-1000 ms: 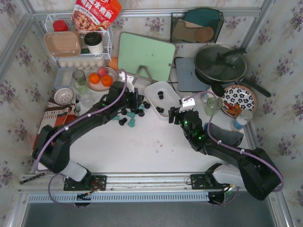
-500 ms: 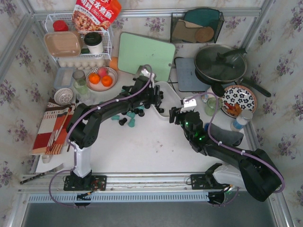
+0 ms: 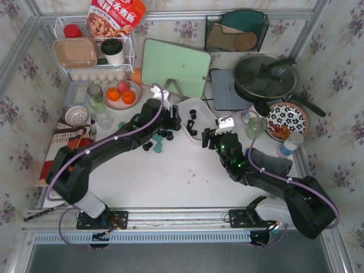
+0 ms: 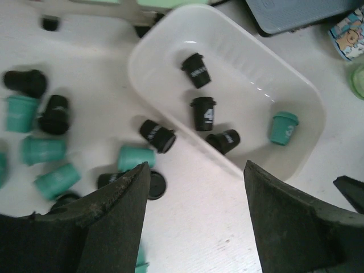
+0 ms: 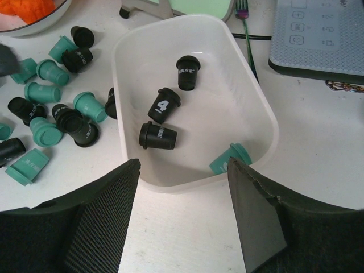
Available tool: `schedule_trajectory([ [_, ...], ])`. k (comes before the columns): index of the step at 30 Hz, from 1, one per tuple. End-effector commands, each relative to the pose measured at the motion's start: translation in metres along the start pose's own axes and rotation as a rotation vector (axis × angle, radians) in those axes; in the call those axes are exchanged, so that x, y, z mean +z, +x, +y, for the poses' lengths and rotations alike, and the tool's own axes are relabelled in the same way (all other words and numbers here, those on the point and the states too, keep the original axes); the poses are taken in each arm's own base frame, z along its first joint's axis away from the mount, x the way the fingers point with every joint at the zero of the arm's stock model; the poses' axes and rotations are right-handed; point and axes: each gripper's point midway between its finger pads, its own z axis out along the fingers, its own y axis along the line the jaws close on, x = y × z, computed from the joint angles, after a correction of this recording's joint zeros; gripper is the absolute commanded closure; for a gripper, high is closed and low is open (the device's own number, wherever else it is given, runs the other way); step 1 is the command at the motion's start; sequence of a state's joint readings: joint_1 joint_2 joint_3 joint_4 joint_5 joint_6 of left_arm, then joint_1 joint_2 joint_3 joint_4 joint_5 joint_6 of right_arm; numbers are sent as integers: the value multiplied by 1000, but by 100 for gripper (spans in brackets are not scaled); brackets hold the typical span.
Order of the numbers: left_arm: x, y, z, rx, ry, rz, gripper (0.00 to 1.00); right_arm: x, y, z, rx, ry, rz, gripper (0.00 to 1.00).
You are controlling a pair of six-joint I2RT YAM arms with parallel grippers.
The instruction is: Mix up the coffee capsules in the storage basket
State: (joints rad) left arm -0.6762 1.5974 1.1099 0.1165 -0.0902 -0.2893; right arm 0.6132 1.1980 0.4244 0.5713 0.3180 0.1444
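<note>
White rounded basket [image 5: 253,105], tapered capsules [image 5: 164,106] inside

Kitchen, lidded pan [image 3: 264,77], cutting board [image 3: 175,67], fruit bowl [image 3: 120,107]

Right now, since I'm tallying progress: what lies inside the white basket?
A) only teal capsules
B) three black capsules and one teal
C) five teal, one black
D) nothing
B: the right wrist view shows three black capsules and one teal capsule lying in the storage basket.

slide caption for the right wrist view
Open right claw facing storage basket holding three black capsules and one teal capsule
</note>
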Motion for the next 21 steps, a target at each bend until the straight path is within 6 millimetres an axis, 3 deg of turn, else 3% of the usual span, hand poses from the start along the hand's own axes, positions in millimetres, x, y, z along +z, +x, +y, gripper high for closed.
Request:
schedule_trajectory([
  [1,-36,3,40,67,-179,-34,30,7,-9,10,18,-36,-21,30],
  [4,-64,20,68,96,-292,-13,30,12,-4,18,20,-64,7,29],
  [7,-86,50,92,107,-392,36,29,16,-1,25,13,-86,26,29],
  [10,-104,72,109,103,-456,52,29,17,-1,36,18,-134,37,30],
  [13,-119,76,120,98,-497,23,29,19,-3,49,6,-193,47,30],
  [18,-142,60,125,150,-541,40,29,32,2,66,-13,-225,107,33],
  [21,-153,74,138,98,-620,45,29,38,8,80,-45,-244,141,37],
])
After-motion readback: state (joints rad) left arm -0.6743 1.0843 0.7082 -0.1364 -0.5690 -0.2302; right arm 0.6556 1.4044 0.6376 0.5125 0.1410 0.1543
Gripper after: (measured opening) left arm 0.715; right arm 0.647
